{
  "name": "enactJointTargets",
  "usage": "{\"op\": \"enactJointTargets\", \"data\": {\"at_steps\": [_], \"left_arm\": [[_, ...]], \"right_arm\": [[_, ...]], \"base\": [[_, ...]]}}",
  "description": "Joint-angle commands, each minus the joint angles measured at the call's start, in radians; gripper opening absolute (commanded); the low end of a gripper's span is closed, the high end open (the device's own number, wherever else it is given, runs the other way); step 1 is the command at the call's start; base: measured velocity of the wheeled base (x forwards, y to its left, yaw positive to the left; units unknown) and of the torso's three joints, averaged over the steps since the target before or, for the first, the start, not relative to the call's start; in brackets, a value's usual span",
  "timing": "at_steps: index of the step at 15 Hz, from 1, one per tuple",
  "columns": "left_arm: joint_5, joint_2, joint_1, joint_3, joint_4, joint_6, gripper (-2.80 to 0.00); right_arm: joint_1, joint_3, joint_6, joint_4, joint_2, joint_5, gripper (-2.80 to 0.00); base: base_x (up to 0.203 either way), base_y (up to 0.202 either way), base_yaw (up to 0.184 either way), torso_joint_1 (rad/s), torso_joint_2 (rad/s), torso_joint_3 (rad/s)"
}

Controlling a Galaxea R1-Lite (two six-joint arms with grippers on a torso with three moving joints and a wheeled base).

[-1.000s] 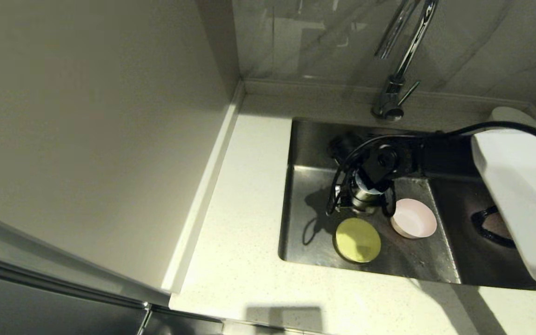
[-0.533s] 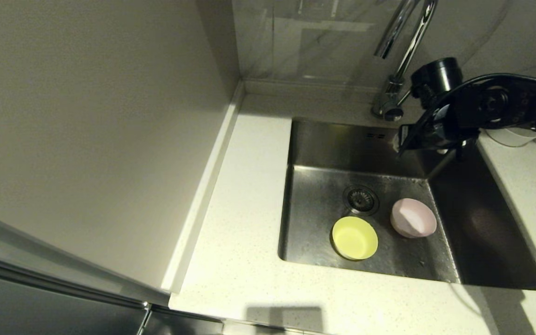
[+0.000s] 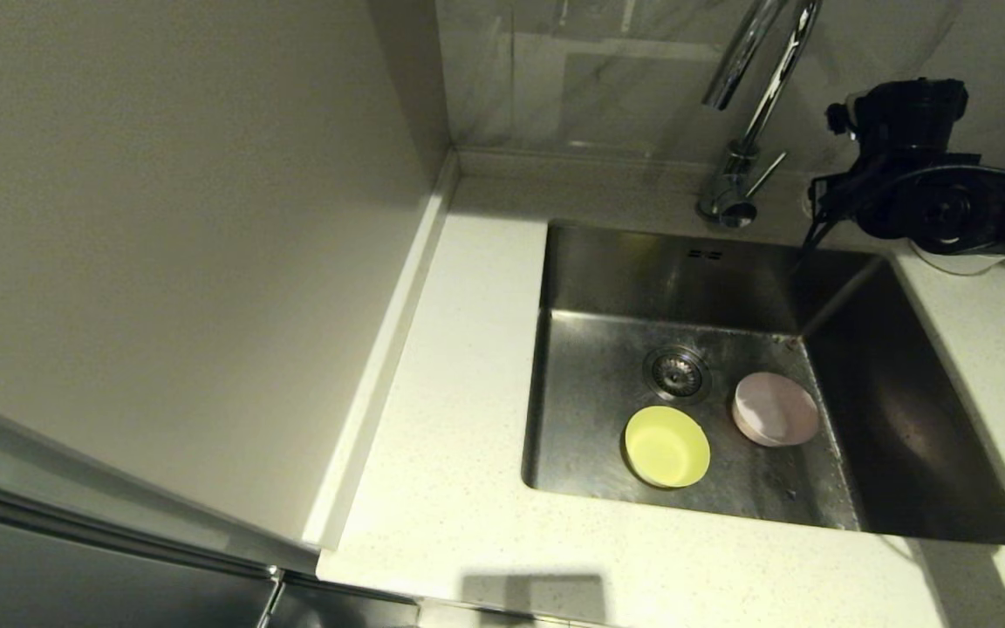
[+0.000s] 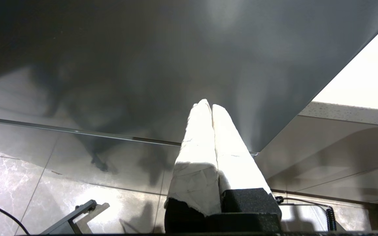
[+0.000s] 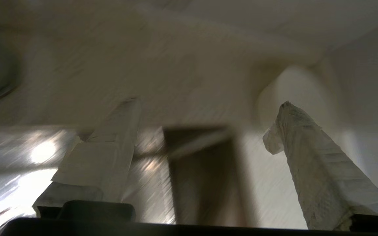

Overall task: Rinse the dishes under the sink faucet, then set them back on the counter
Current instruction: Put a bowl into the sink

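Table (image 3: 468, 366): off-white speckled worktop framing the basin on all sides, raised rim along the walls; far-right corner lies under the right end effector.
Sink (image 3: 598, 270): stainless-steel rectangular basin, below and to the left of the right end effector; two small overflow slots (image 3: 701, 255) on the far wall.
Right arm (image 3: 939, 201): black, reaching in from the right edge over the table's far-right corner, just right of the faucet.
Faucet (image 3: 751, 113): chrome gooseneck on a round base behind the sink, thin side lever pointing toward the right arm; just left of that end effector.
Pink bowl (image 3: 775, 409): upright on the sink floor, well below and left of the right end effector, apart from it.
Yellow bowl (image 3: 667, 447): upright on the sink floor, just left of the pink bowl and nearer the front wall; farther from the right end effector.
White bowl (image 3: 956, 258): only a pale rim showing on the table under the right arm.
Drain strainer (image 3: 677, 372): round, on the sink floor just behind the two bowls.
Right end effector (image 5: 205, 131): spread wide, white-wrapped fingers (image 5: 310, 157) far apart, holding nothing; blurred wrist view.
Left end effector (image 4: 211, 108): parked beside a dark cabinet front above tiled floor, fingers pressed together, empty.
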Motion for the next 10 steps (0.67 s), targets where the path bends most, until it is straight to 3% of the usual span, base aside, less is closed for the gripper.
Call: {"op": "enactJointTargets", "data": {"at_steps": [1,7,10], "left_arm": [[0.001,-0.002,0.000,0.000,-0.001,-0.001,-2.80],[0.001,-0.002,0.000,0.000,-0.001,-0.001,-2.80],[0.001,-0.002,0.000,0.000,-0.001,-0.001,-2.80]], "right_arm": [[-0.042,0.000,-0.070,-0.091,0.049,-0.016,0.00],[-0.175,0.000,-0.077,-0.104,0.066,-0.023,0.00],[-0.190,0.000,-0.071,-0.074,0.071,-0.022,0.00]], "base": [[0.000,0.000,0.000,0.000,0.00,0.000],[0.000,0.000,0.000,0.000,0.00,0.000],[0.000,0.000,0.000,0.000,0.00,0.000]]}}
